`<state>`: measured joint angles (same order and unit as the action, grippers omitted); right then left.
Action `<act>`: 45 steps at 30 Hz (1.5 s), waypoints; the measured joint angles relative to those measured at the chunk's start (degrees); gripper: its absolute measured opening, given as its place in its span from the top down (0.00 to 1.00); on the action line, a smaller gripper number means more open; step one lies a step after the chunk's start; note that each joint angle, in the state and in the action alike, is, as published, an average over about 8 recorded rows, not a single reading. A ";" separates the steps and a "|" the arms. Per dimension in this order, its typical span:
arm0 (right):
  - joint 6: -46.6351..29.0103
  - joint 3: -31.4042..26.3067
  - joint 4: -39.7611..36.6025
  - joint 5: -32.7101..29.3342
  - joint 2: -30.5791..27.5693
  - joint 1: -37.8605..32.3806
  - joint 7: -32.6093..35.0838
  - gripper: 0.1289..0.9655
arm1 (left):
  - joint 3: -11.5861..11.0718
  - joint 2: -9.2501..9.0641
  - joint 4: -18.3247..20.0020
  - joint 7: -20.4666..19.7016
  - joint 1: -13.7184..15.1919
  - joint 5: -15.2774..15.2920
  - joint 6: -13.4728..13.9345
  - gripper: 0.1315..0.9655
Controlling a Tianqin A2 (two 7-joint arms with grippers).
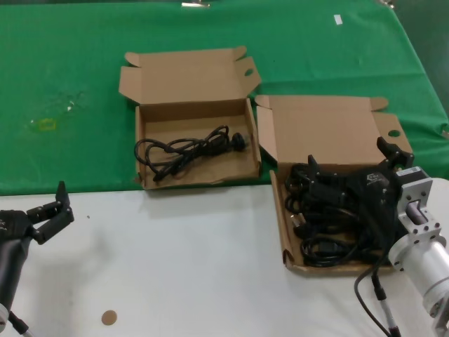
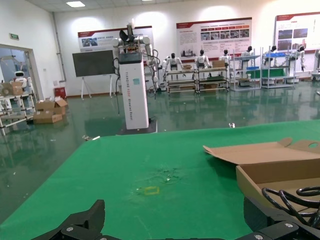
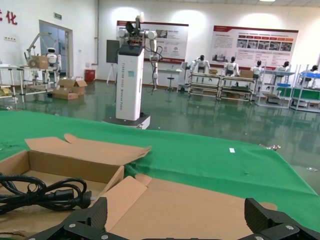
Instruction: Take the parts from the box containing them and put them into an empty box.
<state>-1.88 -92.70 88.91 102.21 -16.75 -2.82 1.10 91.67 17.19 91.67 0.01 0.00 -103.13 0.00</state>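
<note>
Closest to the head camera, the right gripper [image 1: 351, 168] is being held low over the full box [image 1: 291, 239], its fingers spread wide, one finger [image 1: 313, 168] toward the cable pile's left side and the other at the lid's side flap. Nothing is being gripped between the jaws. Directly beneath and around this gripper, the tangled cables [image 1: 330, 217] are lying heaped, which is judged to be why the jaws are being kept open: a grasp on the pile appears to be in preparation. Behind the gripper, the box's lid [image 1: 323, 130] is standing back, leaving the interior exposed from above.

Well apart to the gripper's left and slightly farther off, the other box [image 1: 149, 151] is lying with its lid folded back too. It is not actually empty: one coiled cable [image 1: 189, 149] is already resting inside it, so the transfer is judged to be under way with most of the work left. In the right wrist view that cable [image 3: 45, 195] and box wall [image 3: 70, 167] are showing beyond the gripper [image 3: 175, 225].

At the near left, off the green cloth [image 1: 70, 84] and over the white table [image 1: 175, 267], the left gripper [image 1: 49, 210] is being kept idle with jaws parted and holding nothing, presumably clear of the working arm's path.
</note>
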 joint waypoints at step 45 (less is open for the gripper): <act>0.00 0.00 0.00 0.00 0.00 0.00 0.00 0.00 | 0.00 0.00 0.00 -0.01 0.00 0.00 0.00 0.00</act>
<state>-1.88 -92.70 88.91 102.21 -16.75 -2.82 1.10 91.67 17.19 91.67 0.00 0.00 -103.13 0.00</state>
